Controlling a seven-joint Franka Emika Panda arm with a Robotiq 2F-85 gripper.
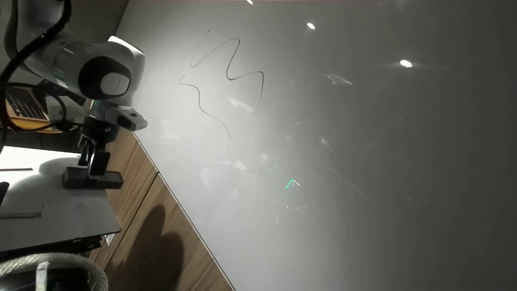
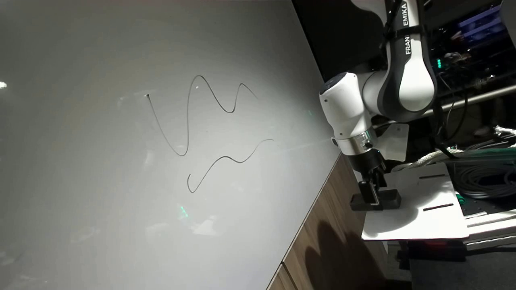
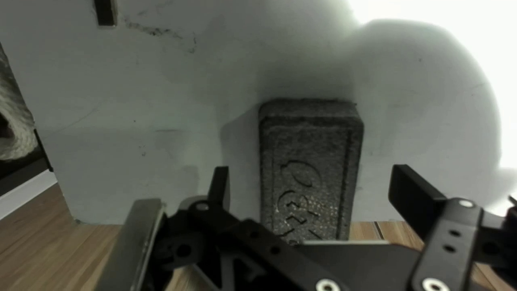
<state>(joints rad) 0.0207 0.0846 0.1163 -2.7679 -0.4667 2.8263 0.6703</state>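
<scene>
The gripper is spread wide, fingers sitting at 9 and 3 o'clock of a dark grey whiteboard eraser, and from the wrist view you can see a gap on either side. The eraser is lying on a pale slotted plate, a bit off toward 4 o'clock in that view, with loopy marks on its top face. Its 6 o'clock end looks like it pokes past the plate's edge, but the gripper covers some of it, so hard to say. Wood-grain panelling shows beyond that edge.

The arm comes in from between 1 and 2 o'clock in an exterior view. Big glossy whiteboard next to it, two wavy dark lines on there, one around 10 and one around 8. There's also a laptop keyboard just past 9 in an exterior view, plus a pale braided hose at 8.
</scene>
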